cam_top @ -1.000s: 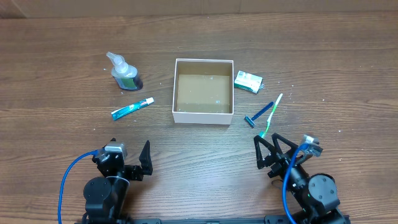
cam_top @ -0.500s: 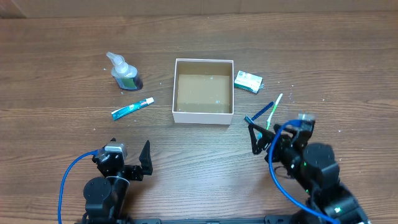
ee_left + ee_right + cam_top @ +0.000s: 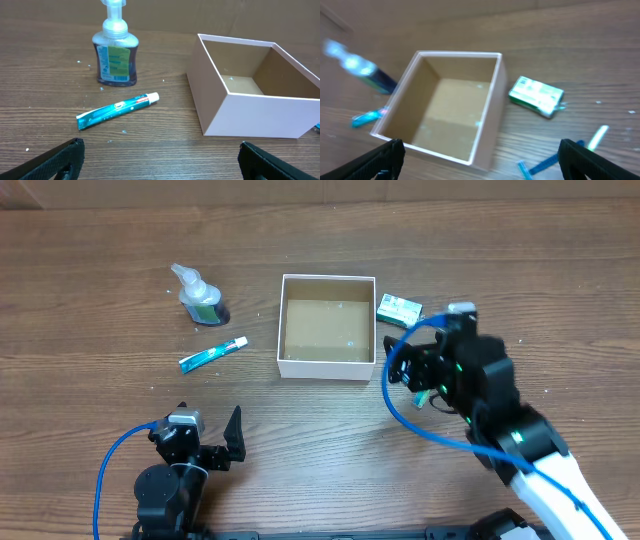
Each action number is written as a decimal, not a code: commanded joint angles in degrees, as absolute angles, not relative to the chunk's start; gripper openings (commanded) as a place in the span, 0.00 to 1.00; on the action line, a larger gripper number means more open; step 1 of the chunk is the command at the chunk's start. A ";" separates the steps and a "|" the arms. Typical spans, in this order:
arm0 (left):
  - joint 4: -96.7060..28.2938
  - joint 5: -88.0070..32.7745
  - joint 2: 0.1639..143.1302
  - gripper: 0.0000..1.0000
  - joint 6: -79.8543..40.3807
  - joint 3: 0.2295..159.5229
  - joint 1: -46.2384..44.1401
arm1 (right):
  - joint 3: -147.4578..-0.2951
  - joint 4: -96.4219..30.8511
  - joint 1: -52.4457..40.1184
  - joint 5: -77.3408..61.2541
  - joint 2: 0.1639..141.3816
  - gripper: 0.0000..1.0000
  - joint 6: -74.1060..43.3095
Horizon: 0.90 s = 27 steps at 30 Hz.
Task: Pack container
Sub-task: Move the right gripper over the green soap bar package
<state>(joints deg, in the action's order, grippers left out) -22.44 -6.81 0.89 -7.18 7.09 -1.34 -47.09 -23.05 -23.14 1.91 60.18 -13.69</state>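
Note:
The container (image 3: 327, 367), a square white box with a brown inside, stands open and empty at the table's middle. It also shows in the left wrist view (image 3: 250, 112) and the right wrist view (image 3: 495, 100). My right gripper (image 3: 405, 370) is open and empty, raised just right of the container's front right corner. Below it lie a blue razor (image 3: 540, 165) and a green-white toothbrush (image 3: 596, 137), both hidden under the arm in the overhead view. My left gripper (image 3: 205, 438) is open and empty near the front edge.
A green-and-white packet (image 3: 399, 310) lies right of the container. A clear pump bottle (image 3: 200, 298) stands at the left, with a blue toothpaste tube (image 3: 213, 355) in front of it. Both show in the left wrist view, the bottle (image 3: 116, 55) behind the tube (image 3: 117, 111).
My right arm has reached forward from the table's front edge to beside the container, covering the razor and toothbrush in the overhead view. The left arm has not moved.

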 commanded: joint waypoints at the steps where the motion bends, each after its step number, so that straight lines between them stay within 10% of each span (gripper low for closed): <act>1: -22.22 -7.29 0.21 1.00 -7.75 6.57 -1.04 | -54.98 -24.03 -20.14 5.32 64.62 1.00 -4.89; 12: -22.22 -7.29 0.21 1.00 -7.75 6.57 -1.04 | -65.65 -24.97 -1.74 -9.89 74.98 1.00 21.10; 27: -22.22 -7.29 0.21 1.00 -7.75 6.57 -1.04 | -65.76 -20.38 0.40 -19.70 94.04 1.00 37.65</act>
<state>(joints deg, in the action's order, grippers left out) -22.44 -6.81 0.86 -7.18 7.09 -1.37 -64.62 -21.91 0.30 -16.38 91.81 31.94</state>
